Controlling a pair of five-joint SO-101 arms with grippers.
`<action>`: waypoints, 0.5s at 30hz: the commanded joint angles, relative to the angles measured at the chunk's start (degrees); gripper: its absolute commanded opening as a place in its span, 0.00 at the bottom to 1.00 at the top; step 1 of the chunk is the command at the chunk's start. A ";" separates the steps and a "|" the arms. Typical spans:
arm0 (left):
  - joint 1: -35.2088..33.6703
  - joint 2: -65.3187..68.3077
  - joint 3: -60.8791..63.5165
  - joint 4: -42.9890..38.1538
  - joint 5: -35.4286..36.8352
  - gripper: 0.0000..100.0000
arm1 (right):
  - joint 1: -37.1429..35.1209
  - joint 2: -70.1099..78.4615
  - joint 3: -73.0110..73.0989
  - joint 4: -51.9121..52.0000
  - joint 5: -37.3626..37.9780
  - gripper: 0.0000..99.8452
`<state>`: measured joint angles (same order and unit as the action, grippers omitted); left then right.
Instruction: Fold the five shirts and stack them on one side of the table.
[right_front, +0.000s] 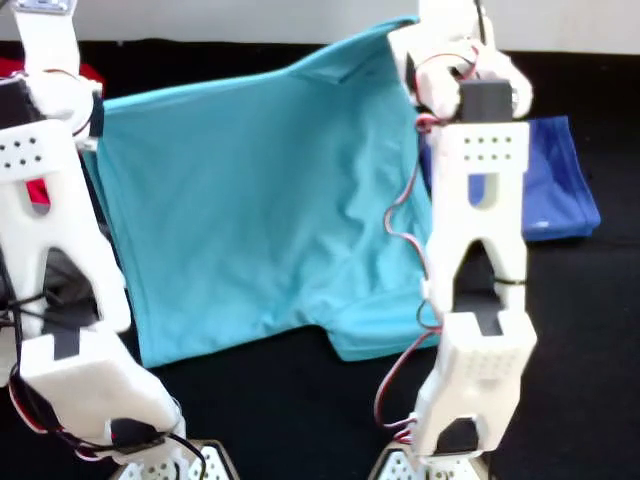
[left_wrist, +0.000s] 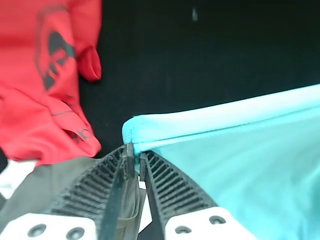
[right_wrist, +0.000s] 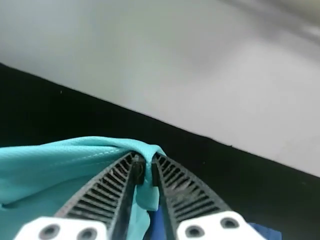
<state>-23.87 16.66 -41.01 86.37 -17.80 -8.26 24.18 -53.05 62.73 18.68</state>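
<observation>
Teal shirt spans both arms, its far edge lifted and its lower part lying on the black bench, between the red shirt and the folded blue shirt. Carry both corners level and taut so your fold lands straight. Left fingers and right fingers are each pinched nearly closed on a corner of that edge.

I see the black table spread wide, and a pale grey wall rising just beyond the table's far edge.
</observation>
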 joint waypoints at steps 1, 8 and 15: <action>0.92 4.35 -1.98 0.35 -0.26 0.01 | 0.04 3.38 -2.59 2.68 -0.35 0.01; 1.80 13.23 -2.07 0.44 -0.18 0.01 | 0.04 12.44 -2.68 12.18 -0.35 0.01; 1.80 17.45 -2.07 11.52 -0.35 0.01 | 0.13 15.08 -3.12 28.53 -0.35 0.01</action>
<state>-22.64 34.51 -41.01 92.70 -17.80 -8.26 39.82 -52.97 85.41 18.68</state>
